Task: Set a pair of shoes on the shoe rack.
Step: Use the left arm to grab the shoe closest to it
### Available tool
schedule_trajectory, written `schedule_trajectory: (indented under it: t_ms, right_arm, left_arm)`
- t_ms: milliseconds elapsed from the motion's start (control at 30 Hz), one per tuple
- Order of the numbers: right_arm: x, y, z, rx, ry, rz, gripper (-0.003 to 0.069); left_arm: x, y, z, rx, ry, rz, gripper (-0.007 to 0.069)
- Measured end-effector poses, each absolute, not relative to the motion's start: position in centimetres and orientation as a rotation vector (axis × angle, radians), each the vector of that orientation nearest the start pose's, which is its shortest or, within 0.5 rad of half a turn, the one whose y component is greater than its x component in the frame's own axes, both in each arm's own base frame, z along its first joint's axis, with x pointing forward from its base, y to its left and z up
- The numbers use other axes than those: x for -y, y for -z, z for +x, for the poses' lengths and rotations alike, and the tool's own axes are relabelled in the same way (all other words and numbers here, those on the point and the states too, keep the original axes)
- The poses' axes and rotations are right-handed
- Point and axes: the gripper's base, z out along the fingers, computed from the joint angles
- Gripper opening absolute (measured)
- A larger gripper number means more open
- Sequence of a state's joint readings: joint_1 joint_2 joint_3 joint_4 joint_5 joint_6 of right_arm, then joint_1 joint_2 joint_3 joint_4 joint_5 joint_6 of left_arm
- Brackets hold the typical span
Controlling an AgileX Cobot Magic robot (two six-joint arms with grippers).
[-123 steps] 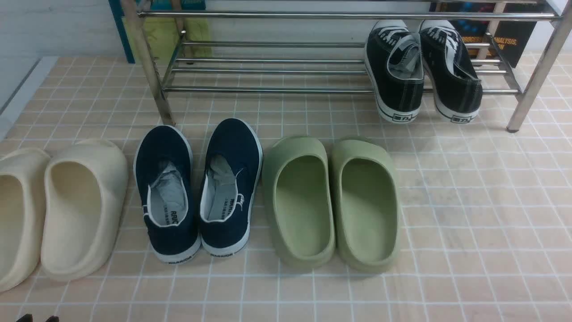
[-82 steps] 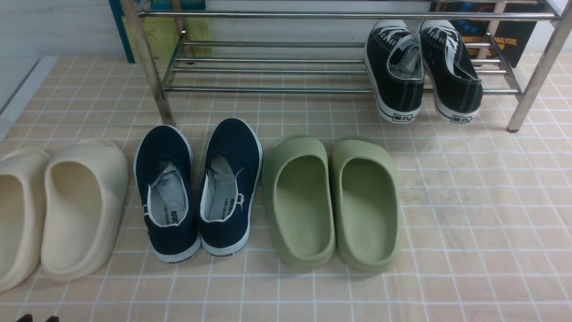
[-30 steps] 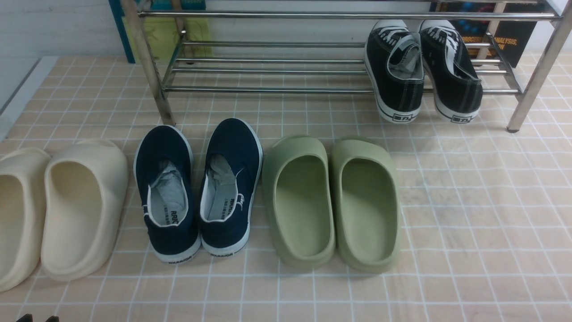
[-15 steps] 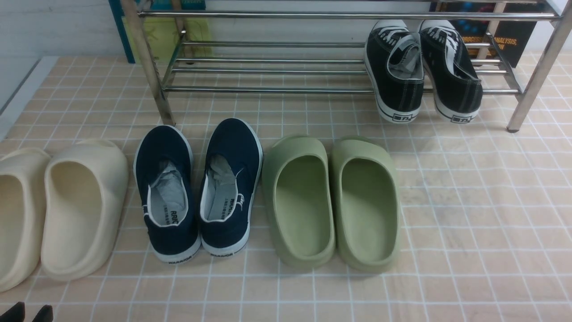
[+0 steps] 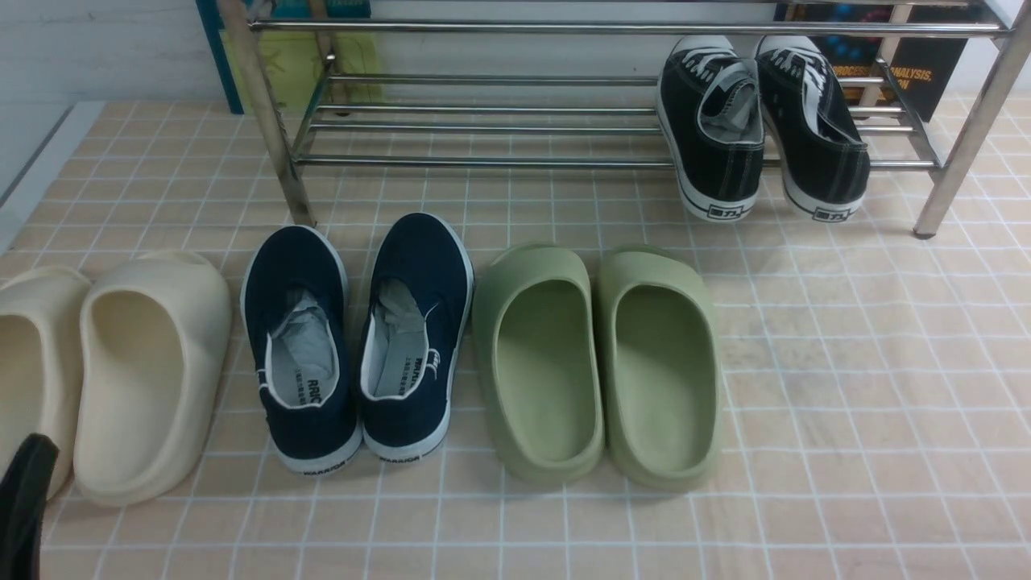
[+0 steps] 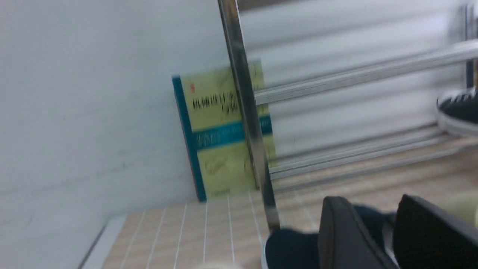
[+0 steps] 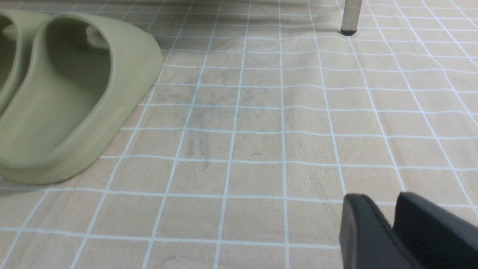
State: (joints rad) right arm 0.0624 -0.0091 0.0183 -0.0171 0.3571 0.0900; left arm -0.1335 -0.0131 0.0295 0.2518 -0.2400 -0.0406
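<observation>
And here the left gripper is seen with its fingers parted, nothing gripped between them! One dark finger is shown in the front view, in front of the cream clogs. To the right of that finger and farther forward, the navy slip-on shoes are spotted side by side on the tiled floor, heels touching, toes spread. Beyond them, well forward of the left gripper, the chrome shoe rack is seen, with black lace-up sneakers carried on its lower tier, far to the gripper's right. And the right gripper? Its tips are held slightly apart, nothing grasped, with the olive slides well apart from it.
</observation>
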Motion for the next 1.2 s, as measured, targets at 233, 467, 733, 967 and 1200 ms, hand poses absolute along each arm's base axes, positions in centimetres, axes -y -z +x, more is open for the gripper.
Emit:
schedule_trajectory:
  t_ms: [233,467,733,967,1200]
  right_arm:
    - [-0.3,-17.5,5.3,-1.851,-0.09,0.015,0.0157]
    - [-0.3,-17.5,5.3,-1.851,-0.09,0.015,0.0165]
    - [-0.3,-17.5,5.3,-1.851,-0.09,0.015,0.0178]
    - [-0.3,-17.5,5.3,-1.851,-0.09,0.015,0.0186]
    - [-0.3,-17.5,5.3,-1.851,-0.09,0.015,0.0195]
  left_arm:
    - [1.8,-25.6,3.2,-0.855,0.237,0.176,0.0239]
    - [1.3,-30.9,1.9,-0.818,0.326,0.1,0.0239]
    - [0.3,-33.0,7.5,-1.629,0.154,-0.064,0.0239]
    - [0.8,-28.8,13.1,-2.061,0.068,-0.088,0.0239]
    - [1.7,-25.6,18.2,-2.272,0.115,-0.195,0.0239]
